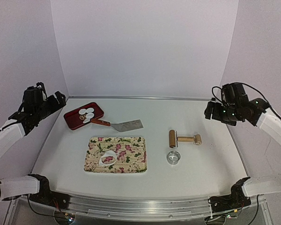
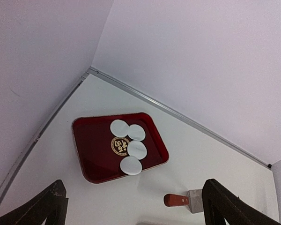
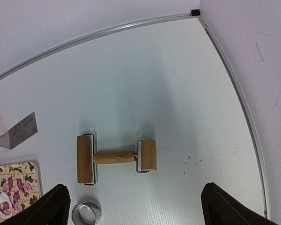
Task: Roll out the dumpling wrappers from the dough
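The left gripper (image 2: 138, 202) hangs in the air above the far left part of the white table (image 1: 178, 112). Its two dark fingers stand wide apart with nothing between them. Below it, near the table's far left corner, sits a red rectangular tray (image 2: 89, 140). In the tray lie four dumpling wrappers (image 2: 137, 149), thin white round discs set in a loose curved row along its right half, some of them touching or overlapping slightly at the edges. A round gold emblem (image 2: 118, 145) shows on the tray floor beside them.

A spatula (image 1: 126, 125) with a red handle and a flat metal blade lies just right of the tray, its handle end resting at the tray's corner.

The right gripper (image 3: 138, 206) is raised above the right side of the table, its fingers also spread wide and empty. Under it lies one wooden rolling pin (image 3: 113, 157), a short handle with a roller at each end, the left roller longer than the right. One metal ring cutter (image 1: 173, 157) stands just in front of the longer roller, not touching it.

Near the table's middle, in front of the spatula, sits one floral tray (image 1: 131, 164). The dough (image 1: 103, 161) lies on its near left part as a single thin, uneven white sheet with a round hole through which the flower pattern shows.
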Available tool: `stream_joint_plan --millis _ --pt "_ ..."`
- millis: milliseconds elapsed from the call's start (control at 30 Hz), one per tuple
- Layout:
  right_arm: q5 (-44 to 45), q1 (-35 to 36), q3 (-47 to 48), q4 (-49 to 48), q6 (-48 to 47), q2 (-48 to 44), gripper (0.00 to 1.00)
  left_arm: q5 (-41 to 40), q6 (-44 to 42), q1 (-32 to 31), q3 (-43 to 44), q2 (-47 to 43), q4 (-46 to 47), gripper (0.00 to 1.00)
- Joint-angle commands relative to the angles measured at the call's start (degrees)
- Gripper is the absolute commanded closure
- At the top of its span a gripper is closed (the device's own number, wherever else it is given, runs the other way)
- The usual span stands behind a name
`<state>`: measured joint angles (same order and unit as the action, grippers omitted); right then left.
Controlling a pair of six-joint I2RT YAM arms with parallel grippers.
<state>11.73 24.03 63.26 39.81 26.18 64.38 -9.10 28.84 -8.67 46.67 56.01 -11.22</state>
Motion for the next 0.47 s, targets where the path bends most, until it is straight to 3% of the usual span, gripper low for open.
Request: stream_joint_plan --millis 0,433 --pt "5.9 -0.3 -6.1 -5.9 -3.0 -6.4 0.02 -4.6 -1.1 0.0 -5.9 -7.7 -4.5 0.01" --pt "3.0 -0.3 -10.3 -5.9 -2.3 -11.0 0.02 -6.1 0.1 0.0 -9.0 -18.4 -14.2 0.01"
